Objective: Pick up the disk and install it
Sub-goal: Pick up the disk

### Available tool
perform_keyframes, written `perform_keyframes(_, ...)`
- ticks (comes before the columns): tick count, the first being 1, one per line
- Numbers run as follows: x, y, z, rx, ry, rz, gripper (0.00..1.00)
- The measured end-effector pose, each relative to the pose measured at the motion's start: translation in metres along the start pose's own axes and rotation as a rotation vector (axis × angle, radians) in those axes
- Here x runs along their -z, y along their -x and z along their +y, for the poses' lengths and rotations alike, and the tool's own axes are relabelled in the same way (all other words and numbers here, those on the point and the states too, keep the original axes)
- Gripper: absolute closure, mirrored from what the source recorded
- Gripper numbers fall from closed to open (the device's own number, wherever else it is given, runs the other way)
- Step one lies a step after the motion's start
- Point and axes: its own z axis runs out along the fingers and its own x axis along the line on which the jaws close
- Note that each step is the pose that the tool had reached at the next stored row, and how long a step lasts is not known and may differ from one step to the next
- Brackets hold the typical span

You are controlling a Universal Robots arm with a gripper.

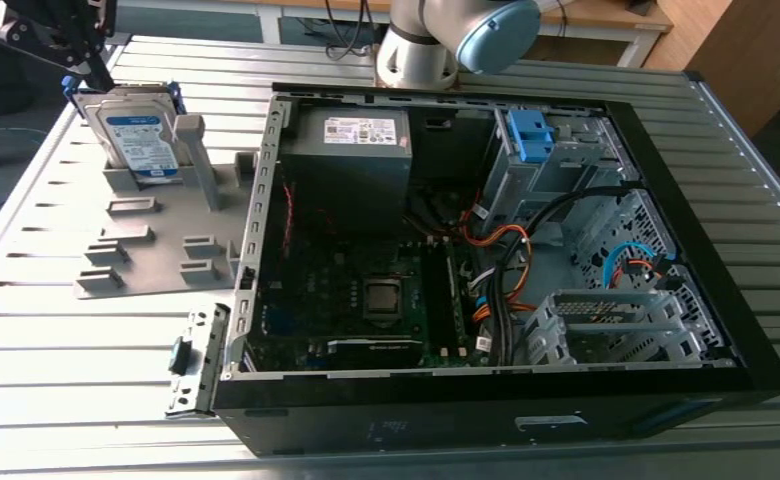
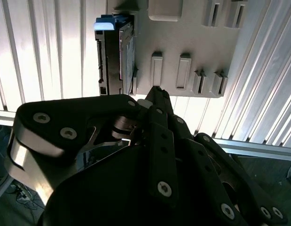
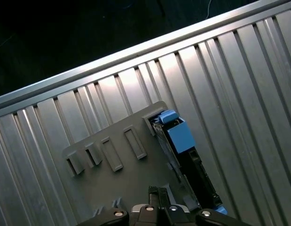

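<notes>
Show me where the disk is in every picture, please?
Exterior view: the disk stands upright in the grey holder, at the exterior view's left, beside the open computer case.
Second wrist view: the disk is seen edge-on, at the holder's edge.
First wrist view: the disk is edge-on, blue frame end showing, at the holder's edge.
Shared landmark: the grey holder's raised slots.

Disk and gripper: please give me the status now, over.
Gripper shut, empty, close over the disk. Disk stands upright in grey holder, not yet lifted. Nothing between them.
</notes>
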Motion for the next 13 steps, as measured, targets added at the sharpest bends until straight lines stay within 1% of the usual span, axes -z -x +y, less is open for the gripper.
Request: perform_keyframes(13, 0.0, 0.0, 0.0, 0.035, 0.001, -0.0004, 0.89)
